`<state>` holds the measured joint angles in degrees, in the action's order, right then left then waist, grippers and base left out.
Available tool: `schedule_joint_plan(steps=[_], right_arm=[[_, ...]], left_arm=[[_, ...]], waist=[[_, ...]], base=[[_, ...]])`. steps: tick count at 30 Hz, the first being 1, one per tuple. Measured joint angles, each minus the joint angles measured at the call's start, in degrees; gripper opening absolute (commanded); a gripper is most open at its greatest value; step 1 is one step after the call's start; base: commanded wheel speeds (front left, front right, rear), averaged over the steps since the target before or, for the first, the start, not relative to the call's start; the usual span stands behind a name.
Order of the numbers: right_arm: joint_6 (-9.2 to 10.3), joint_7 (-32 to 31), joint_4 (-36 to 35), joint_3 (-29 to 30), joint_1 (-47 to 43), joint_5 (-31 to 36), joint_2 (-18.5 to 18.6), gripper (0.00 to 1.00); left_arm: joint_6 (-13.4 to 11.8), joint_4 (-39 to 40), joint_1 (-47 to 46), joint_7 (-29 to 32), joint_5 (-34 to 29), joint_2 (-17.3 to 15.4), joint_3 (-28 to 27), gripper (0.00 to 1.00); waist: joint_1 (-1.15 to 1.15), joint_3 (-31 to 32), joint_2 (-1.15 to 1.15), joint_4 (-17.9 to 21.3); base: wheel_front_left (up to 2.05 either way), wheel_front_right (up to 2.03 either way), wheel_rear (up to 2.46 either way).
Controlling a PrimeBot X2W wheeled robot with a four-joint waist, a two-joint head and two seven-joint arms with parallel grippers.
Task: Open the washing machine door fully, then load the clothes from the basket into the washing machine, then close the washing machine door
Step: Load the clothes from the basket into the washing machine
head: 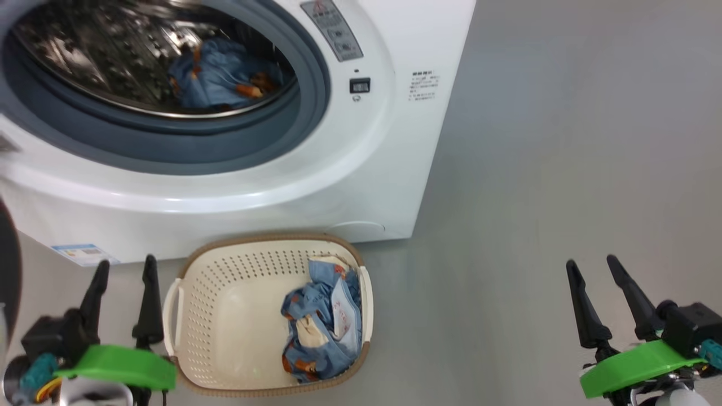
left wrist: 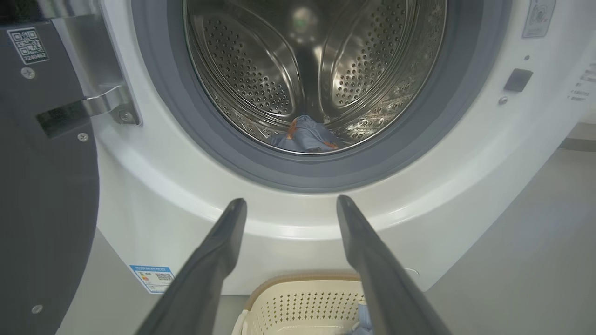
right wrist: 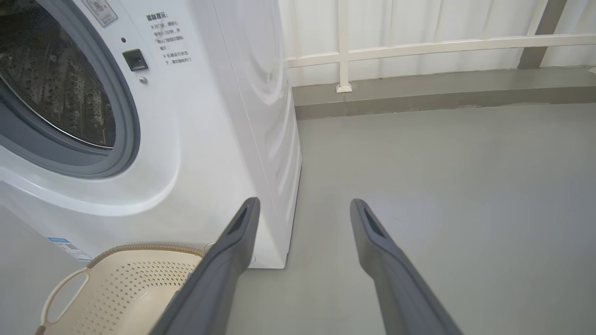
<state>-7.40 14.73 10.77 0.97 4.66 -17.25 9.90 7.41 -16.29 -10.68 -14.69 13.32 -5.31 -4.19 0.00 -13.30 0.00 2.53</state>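
Since the clothes (head: 321, 327) lie at the right end of the basket (head: 225, 251), the left gripper (head: 125, 264) — spread wide, empty — is nearer than the right gripper (head: 591, 263), spread wide too.

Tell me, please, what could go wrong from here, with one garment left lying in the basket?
1. The garment is bunched against the right wall of the basket; the left gripper may snag the wall or grab only a fold.
2. The clothes in the drum lie near the rubber ring and might get pinched when the door shuts.
3. The open door stands close beside the left gripper and could be bumped.
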Motion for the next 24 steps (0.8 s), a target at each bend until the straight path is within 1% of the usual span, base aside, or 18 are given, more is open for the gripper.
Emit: schedule_joint_plan(steps=[9, 16, 24], right_arm=[[0.0, 0.0, 0.1, 0.1, -2.6, -0.1, 0.3, 1.0], [0.0, 0.0, -0.5, 1.9, -5.3, -0.4, 0.7, 1.0], [-0.01, 0.0, -0.9, 2.8, -6.7, -0.5, 0.6, 1.0]], left_arm=[[0.0, 2.7, 5.8, 0.0, 0.1, 0.6, -0.4, 1.0], [0.0, 5.7, 10.7, 0.0, 0.1, 0.8, -0.6, 1.0], [0.0, 7.8, 12.3, 0.0, 0.1, 1.4, -1.4, 1.0]], waist=[[0.0, 3.7, 0.0, -0.8], [0.0, 5.4, 0.0, -1.4], [0.0, 6.6, 0.0, -2.1]], base=[[0.0, 0.0, 0.0], [0.0, 0.0, 0.0], [0.0, 0.0, 0.0]])
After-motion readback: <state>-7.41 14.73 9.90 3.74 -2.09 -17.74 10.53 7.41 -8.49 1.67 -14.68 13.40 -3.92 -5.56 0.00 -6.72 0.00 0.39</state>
